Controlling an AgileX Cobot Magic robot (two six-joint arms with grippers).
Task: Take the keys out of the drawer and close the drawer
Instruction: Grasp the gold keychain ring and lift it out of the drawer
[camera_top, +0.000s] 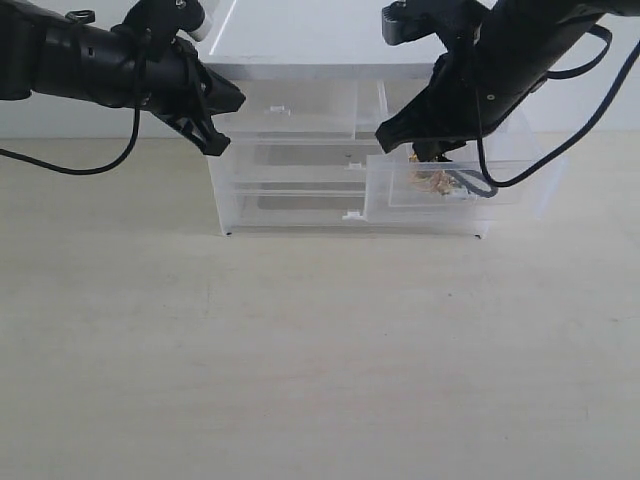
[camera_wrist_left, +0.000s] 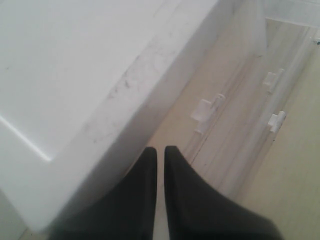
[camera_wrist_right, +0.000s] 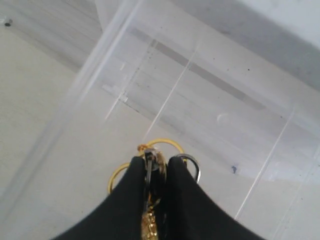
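**Right claw pinched on keys inside the open drawer**

Exterior view: white drawer unit (camera_top: 300, 60) sits at the back edge of the worktop (camera_top: 300, 350), about mid-width. The drawer (camera_top: 380, 200) – the clear half-width one, upper right of the unit – is pulled out towards the front edge. The right gripper (camera_top: 430, 155) reaches down into it from above. The keys (camera_top: 437, 180) show as a small gold clump inside the drawer, right under the fingertips. From here I cannot tell whether they rest on the drawer floor or are lifted off it, and the grip itself is hidden by the arm.

The right wrist view settles the grip. The right gripper (camera_wrist_right: 157, 162) has both black fingers (camera_wrist_right: 135, 190) drawn together on the keys (camera_wrist_right: 149, 150) – gold rings poke out past the tips and a gold piece sits between the fingers. The clear drawer (camera_wrist_right: 75, 95) wall and floor are around it.

The left gripper (camera_top: 215, 140) hangs at the unit's upper left front corner, well apart from the drawer. Its jaws are hard to read in the exterior view. In the left wrist view the left gripper (camera_wrist_left: 160, 150) has its fingers nearly together with only a thin slit between, and nothing in it. That view alone shows the unit's top (camera_wrist_left: 75, 75) close up and the white tab handles (camera_wrist_left: 202, 110) on the drawer fronts below.
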